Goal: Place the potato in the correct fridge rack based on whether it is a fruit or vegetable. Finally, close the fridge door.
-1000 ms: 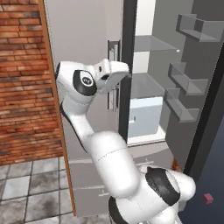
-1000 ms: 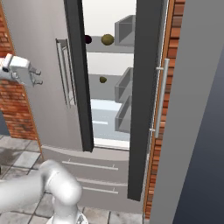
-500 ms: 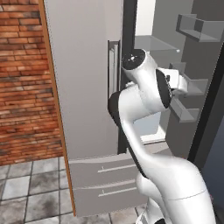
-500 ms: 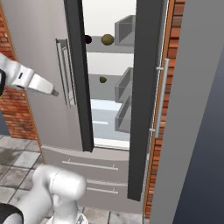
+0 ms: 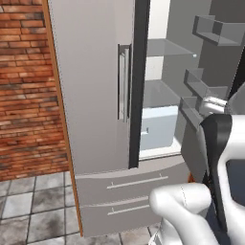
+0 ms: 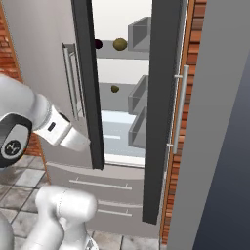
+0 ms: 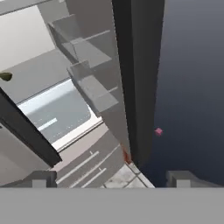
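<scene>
The potato (image 6: 120,44), a small olive-tan lump, rests on the upper fridge rack (image 6: 113,56), beside a near-black item (image 6: 97,44). In the left base view the same rack (image 5: 168,48) is a thin grey pane. The left fridge door (image 6: 44,53) (image 5: 91,86) is shut; the right door (image 6: 166,97), whose bins (image 7: 87,74) face inward, stands open. My gripper (image 7: 112,178) is open with nothing between its fingertips. It hovers low in front of the opening, away from the left door's dark edge (image 6: 90,97), well below the potato. My hand (image 6: 73,138) points toward that gap.
A smaller dark-olive item (image 6: 114,89) (image 7: 5,76) lies on the lower shelf. A white drawer box (image 5: 158,127) sits beneath it. Two drawer fronts (image 5: 124,191) with horizontal handles lie below. A brick wall (image 5: 24,95) flanks the left, and a dark panel (image 6: 219,146) the right.
My arm has swung from beside the left door's handle to the right, across the front of the fridge, and now hangs low before the opening. The potato and doors have not moved.
</scene>
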